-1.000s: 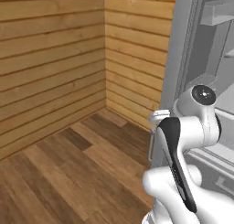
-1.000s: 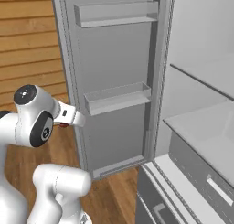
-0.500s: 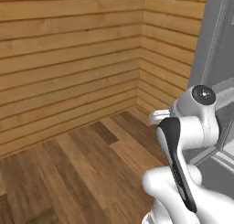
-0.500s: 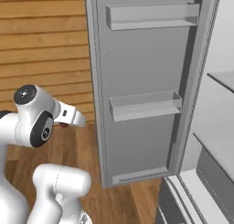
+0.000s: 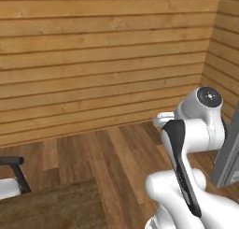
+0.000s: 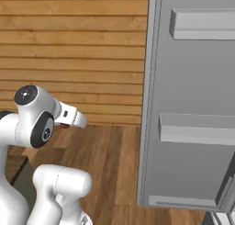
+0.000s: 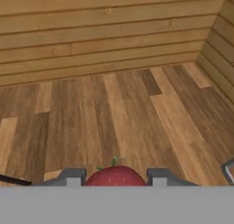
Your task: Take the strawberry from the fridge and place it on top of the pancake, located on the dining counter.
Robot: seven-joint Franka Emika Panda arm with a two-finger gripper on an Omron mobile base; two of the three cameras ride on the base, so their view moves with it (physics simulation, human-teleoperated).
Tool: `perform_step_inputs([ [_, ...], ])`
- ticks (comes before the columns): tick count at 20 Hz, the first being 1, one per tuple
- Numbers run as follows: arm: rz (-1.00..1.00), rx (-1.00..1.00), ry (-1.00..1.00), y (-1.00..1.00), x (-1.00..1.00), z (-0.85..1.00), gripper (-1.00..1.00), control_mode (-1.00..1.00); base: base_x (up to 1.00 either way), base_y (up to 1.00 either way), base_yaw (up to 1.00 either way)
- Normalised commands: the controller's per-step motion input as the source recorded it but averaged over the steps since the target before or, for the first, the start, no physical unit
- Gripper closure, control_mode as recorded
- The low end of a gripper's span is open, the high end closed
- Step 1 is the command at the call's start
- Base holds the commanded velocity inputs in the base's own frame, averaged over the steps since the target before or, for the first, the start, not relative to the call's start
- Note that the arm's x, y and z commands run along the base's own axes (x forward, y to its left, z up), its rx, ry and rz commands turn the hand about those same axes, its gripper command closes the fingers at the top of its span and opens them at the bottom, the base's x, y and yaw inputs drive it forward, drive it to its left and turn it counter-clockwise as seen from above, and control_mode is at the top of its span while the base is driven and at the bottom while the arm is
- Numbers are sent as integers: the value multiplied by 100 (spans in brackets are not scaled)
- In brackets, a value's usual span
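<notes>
1. Horizontal wooden plank wall [image 5: 102, 55] runs across the back — warm honey tone, meeting a second plank wall [image 5: 224, 60] at a corner on the right.
2. Wood plank floor [image 7: 114, 113] in mixed brown strips reaches the walls' base.
3. A black-framed stool [image 5: 14, 174] stands at the left edge — just beside a dark surface's corner.

Open fridge door [image 6: 193, 109] right; floor [image 7: 119, 113] ahead.
</notes>
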Motion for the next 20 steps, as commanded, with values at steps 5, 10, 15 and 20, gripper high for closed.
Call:
perform_step_inputs([
  [5, 0, 0, 0, 0, 0, 0, 100, 100, 21, 38, 7],
  [10, 0, 0, 0, 0, 0, 0, 100, 100, 90, 37, -1],
  [15, 0, 0, 0, 0, 0, 0, 100, 100, 100, 51, 0],
  [20, 0, 0, 0, 0, 0, 0, 100, 100, 100, 13, -7],
])
